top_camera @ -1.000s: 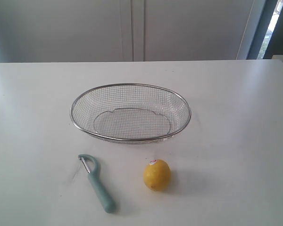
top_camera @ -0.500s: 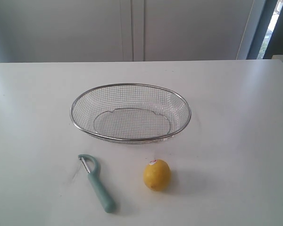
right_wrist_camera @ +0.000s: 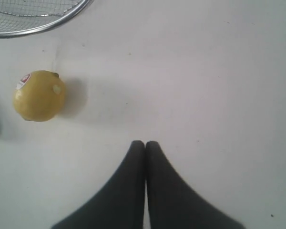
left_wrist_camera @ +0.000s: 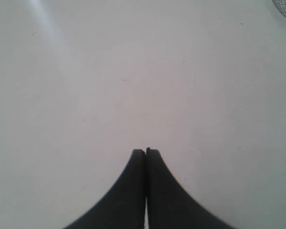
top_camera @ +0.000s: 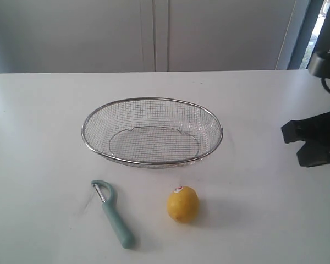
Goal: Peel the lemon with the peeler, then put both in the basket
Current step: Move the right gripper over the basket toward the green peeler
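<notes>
Currently seeing left gripper [left_wrist_camera: 146, 150] and right gripper [right_wrist_camera: 145, 143] with jaws pressed together, holding nothing, over bare tabletop [top_camera: 44, 121], with lemon [top_camera: 182, 204] and peeler [top_camera: 114, 214] lying apart beside basket [top_camera: 152, 99].

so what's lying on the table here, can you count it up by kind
lemon: 1
peeler: 1
wire mesh basket: 1
total: 3
</notes>
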{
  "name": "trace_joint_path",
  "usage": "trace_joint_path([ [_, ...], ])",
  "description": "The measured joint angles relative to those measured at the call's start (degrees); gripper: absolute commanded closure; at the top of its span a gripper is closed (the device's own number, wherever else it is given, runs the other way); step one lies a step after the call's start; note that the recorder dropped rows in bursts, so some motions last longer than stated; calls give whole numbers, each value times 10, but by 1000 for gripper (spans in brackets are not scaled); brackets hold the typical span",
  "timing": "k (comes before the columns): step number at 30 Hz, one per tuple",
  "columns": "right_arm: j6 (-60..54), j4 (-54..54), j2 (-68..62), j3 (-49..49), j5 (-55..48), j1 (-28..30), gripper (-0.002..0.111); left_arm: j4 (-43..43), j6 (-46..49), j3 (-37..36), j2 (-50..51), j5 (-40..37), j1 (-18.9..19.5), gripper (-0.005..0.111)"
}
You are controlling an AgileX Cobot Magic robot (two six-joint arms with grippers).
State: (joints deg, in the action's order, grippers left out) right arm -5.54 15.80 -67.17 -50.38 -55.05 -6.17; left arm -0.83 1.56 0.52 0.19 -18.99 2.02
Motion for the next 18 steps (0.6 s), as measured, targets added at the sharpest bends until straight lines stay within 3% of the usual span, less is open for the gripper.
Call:
trace_joint_path([
  [18,30,1,-119,-109,21,-143,108,0,0,0,0,0,0,107],
])
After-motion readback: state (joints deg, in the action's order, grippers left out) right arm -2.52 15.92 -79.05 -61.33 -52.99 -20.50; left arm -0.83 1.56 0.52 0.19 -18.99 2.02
